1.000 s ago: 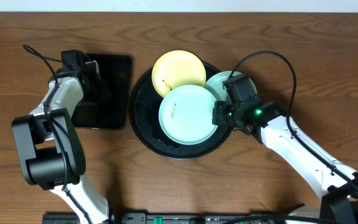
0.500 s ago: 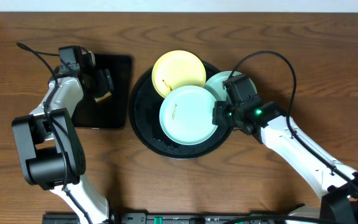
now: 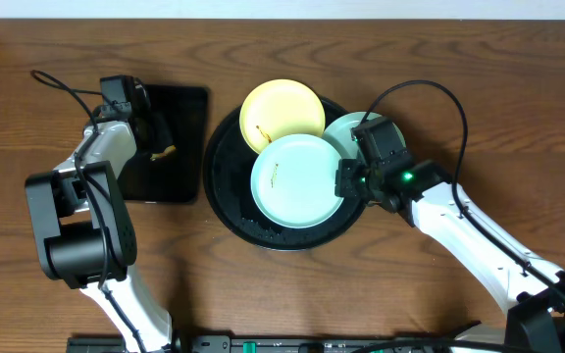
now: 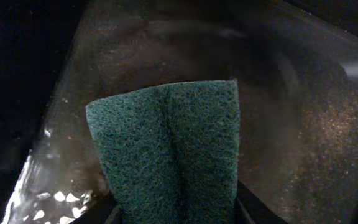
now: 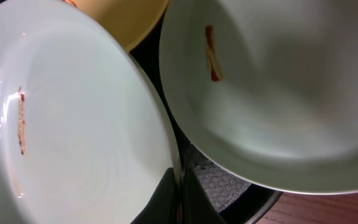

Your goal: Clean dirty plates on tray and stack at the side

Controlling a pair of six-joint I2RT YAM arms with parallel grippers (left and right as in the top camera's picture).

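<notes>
Now the left tool [image 3: 158, 142] hangs just above the small tray [image 3: 182, 108], at the left of the tabletop [image 3: 282, 294], with a pad [image 4: 166, 149] in its grip. A second ago it was low over that tray with nothing showing in it. Since then it has shifted a little and swung slightly, and a pale scrap of the pad shows beneath it from overhead. Its wrist view is filled by the pad: dark green, coarse, creased down the middle, standing up out of the two fingers that pinch its lower edge. The jaws are partly closed, only as wide as the folded pad between them. My judgement is that cleaning can now start: the scrubber is in hand, but it is well apart from any plate.

The right tool [image 3: 345, 182] has not moved over that second. It is pressed together on the right rim of the front mint plate [image 3: 297, 181]. The wrist view shows the thin rim caught between the fingers. Whether the plate is lifted or only steadied cannot be told.

All three plates lie on the round tray [image 3: 226, 191], at the middle of the tabletop. The yellow plate [image 3: 282, 113] is at the back, reaching over the tray's rim. The rear mint plate [image 3: 349, 127] is at the right, partly under the front one. Each shows a thin brown streak, so none is clean yet. None has been stacked at the side.
</notes>
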